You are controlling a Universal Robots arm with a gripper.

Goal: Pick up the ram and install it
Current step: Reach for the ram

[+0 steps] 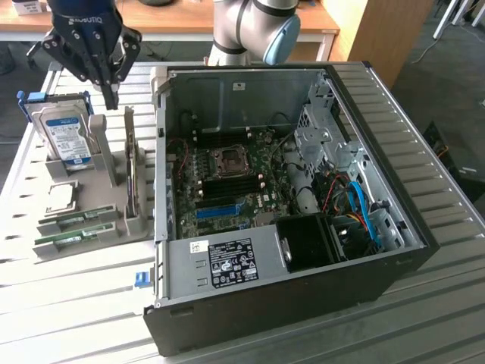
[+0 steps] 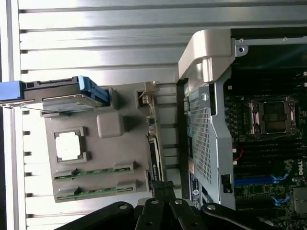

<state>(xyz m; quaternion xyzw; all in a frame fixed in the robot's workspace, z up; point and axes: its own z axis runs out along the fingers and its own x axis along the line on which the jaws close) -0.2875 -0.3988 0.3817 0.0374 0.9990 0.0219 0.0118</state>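
Green and thin, the ram [image 1: 79,220] lies flat in a slot of the grey holder tray [image 1: 114,216] on the bench [image 1: 76,303], to the exterior view's left of the open computer case [image 1: 303,307]. A twin green stick [image 1: 68,241] lies just beside it, on the near side. The gripper [image 1: 114,97] hangs over the tray's far end near the hard drive [image 1: 64,133], fingers pressed together and holding nothing.

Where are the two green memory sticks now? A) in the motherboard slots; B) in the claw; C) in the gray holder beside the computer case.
C: one green stick and its twin sit in the gray holder, outside the computer case, away from the shut claw.
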